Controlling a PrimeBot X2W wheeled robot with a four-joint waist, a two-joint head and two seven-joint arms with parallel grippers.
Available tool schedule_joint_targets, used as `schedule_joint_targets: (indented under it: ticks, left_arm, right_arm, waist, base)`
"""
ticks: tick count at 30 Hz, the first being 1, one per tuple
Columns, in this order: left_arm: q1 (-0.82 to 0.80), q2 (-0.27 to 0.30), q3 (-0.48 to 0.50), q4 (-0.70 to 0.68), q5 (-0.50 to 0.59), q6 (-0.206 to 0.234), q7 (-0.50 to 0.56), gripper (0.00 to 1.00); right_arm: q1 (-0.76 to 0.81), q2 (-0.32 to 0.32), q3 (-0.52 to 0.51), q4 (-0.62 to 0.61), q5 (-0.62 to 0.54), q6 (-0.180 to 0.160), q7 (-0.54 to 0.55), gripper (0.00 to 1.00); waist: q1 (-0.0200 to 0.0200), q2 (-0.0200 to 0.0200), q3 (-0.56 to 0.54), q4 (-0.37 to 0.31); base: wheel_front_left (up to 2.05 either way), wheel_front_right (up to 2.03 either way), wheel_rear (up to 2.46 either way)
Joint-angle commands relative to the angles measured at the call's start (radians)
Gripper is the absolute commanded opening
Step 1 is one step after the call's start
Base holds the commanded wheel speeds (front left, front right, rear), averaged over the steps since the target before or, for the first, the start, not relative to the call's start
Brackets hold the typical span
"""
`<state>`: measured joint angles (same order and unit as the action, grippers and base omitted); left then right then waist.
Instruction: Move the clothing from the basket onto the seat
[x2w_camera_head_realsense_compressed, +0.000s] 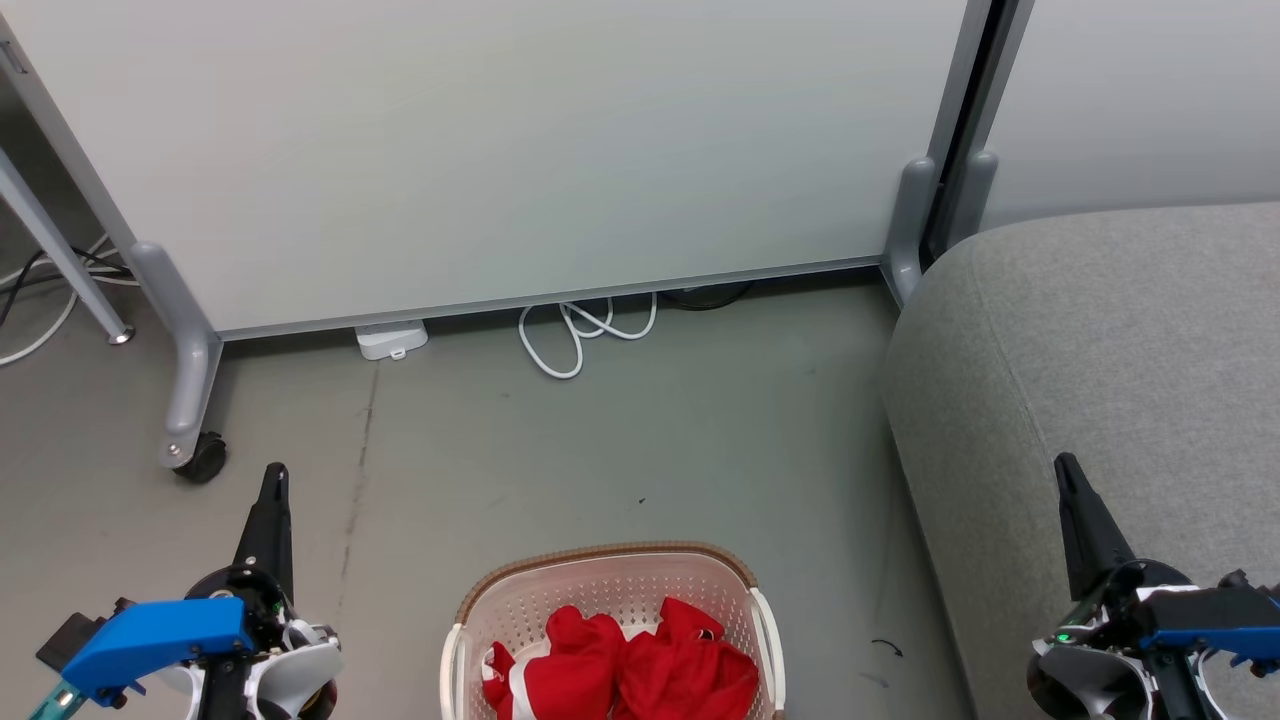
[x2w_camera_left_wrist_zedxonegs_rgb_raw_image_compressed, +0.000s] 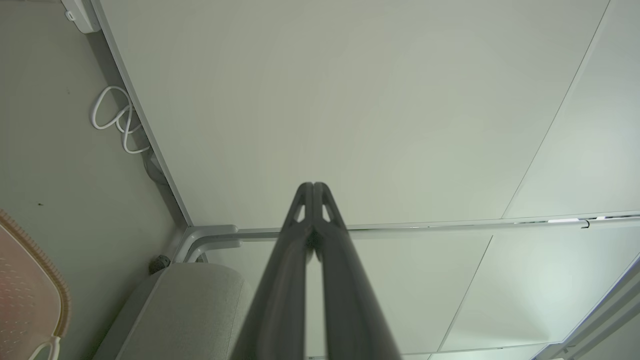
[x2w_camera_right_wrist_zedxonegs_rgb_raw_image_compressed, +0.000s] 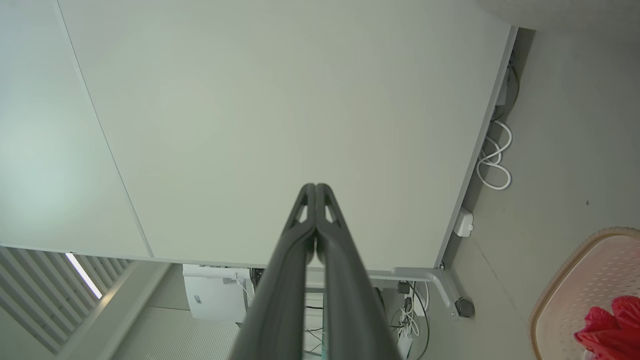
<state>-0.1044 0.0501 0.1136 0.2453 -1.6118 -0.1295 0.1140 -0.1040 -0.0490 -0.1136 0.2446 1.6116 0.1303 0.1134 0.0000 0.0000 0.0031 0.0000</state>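
The bottom edge of the head view cuts off the near half of the basket (x2w_camera_head_realsense_compressed: 610, 590), so only its far rim, perforated wall and parts of two white handles show. The clothing (x2w_camera_head_realsense_compressed: 640, 670) lies bunched inside it, red with a strip of white at the left. Its lower part is cut off too, and how many pieces there are cannot be told. The basket stands on the grey floor (x2w_camera_head_realsense_compressed: 600, 450), near the seat (x2w_camera_head_realsense_compressed: 1100, 350) but apart from it; the seat runs out of the head view at the right and bottom. The left gripper (x2w_camera_head_realsense_compressed: 275, 475) hangs over the floor to the left of the basket, its two dark fingers pressed together, holding and touching nothing. The left wrist view shows the same gripper (x2w_camera_left_wrist_zedxonegs_rgb_raw_image_compressed: 313, 186) with tips meeting, against a pale partition (x2w_camera_left_wrist_zedxonegs_rgb_raw_image_compressed: 350, 100). The right gripper (x2w_camera_head_realsense_compressed: 1065, 465) hangs over the seat's front part, fingers together and empty. In the right wrist view its tips (x2w_camera_right_wrist_zedxonegs_rgb_raw_image_compressed: 316, 186) also meet, with the basket's rim and a fold of red clothing at the lower right corner. A looped white cable (x2w_camera_head_realsense_compressed: 580, 335) lies at the partition's foot. Behind the partition, the right wrist view shows a white box (x2w_camera_right_wrist_zedxonegs_rgb_raw_image_compressed: 210, 295) with a small sticker, too small to read.
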Motion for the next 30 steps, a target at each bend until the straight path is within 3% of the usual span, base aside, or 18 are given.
schedule_joint_targets:
  ticks: [1,30]
  left_arm:
    - [-0.01,-0.001,0.001,-0.003,-0.002,-0.002,0.003,0.0]
    - [-0.01,-0.001,0.001,-0.003,-0.002,-0.002,0.003,0.0]
  right_arm:
    - [-0.01,-0.002,-0.001,0.001,0.003,0.001,0.002,0.0]
    - [-0.01,-0.002,-0.001,0.001,0.003,0.001,0.002,0.0]
  waist:
    - [0.0,0.0,0.0,0.0]
    - [0.0,0.0,0.0,0.0]
  base:
    - [0.0,0.0,0.0]
    - [0.0,0.0,0.0]
